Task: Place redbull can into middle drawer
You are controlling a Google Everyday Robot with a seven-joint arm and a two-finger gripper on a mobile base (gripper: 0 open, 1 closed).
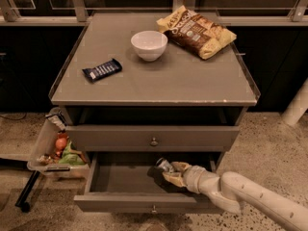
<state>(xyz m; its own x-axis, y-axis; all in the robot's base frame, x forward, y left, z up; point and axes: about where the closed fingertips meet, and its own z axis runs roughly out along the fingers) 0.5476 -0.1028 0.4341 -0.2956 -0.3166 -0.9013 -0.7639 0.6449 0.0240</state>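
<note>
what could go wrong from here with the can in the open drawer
The hand holds the redbull can tilted inside the middle drawer; released like this, it may roll. The can's top also sits close under the upper drawer front, so lifting could knock it.

Gripper sat at 5 o'clock in the matt grey middle drawer, its matt tan fingers clamped on the redbull can, which was shiny bare metal. Arm was smooth off-white plastic. Bowl was glossy white, probably ceramic.
</note>
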